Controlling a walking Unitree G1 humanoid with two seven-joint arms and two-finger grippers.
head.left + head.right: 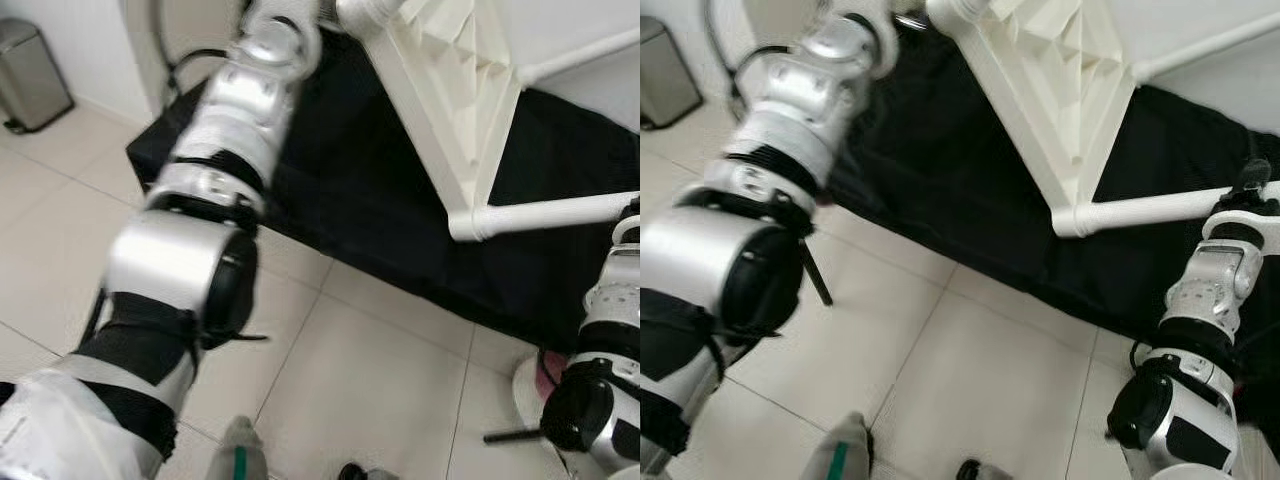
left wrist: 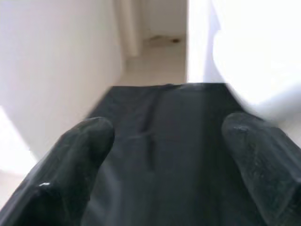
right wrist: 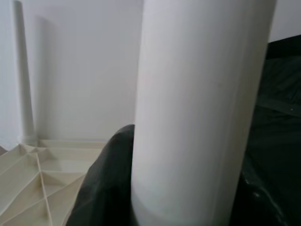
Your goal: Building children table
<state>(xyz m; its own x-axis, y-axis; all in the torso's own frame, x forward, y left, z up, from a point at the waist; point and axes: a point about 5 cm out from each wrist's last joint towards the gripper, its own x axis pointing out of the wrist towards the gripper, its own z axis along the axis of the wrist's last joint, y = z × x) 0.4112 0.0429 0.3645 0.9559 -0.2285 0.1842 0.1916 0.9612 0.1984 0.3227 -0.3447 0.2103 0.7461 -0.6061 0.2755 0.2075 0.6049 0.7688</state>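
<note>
While the tabletop (image 1: pixel 440 90) stands on its edge on the black sheet (image 1: pixel 350 190), ribbed underside facing you, two white legs are already seated in its corners: one (image 1: pixel 560 212) runs out to the right from the near corner, another (image 1: pixel 1200 48) from the far corner. That's your progress so far, by my reading, with the job partly done and more legs likely to go.

Your right gripper (image 1: pixel 1252 178) is out on the near leg, and the wrist view shows the fingers (image 3: pixel 106 188) closed round the white tube (image 3: pixel 197 108), pressed against it on both sides. Good hold there.

Your left gripper (image 2: pixel 164 155) is up at the far left corner of the top, fingers (image 2: pixel 70 169) spread wide with nothing between them but black sheet, a white part just off to one side. The left arm (image 1: pixel 230 130) reaches across the near left of the scene toward that corner.

What's left, as I judge it: check the held leg is fully home, fit the remaining legs, then stand the table upright. I can't see any spare legs from here. A bin (image 1: pixel 30 70) sits at the far left, well clear.
</note>
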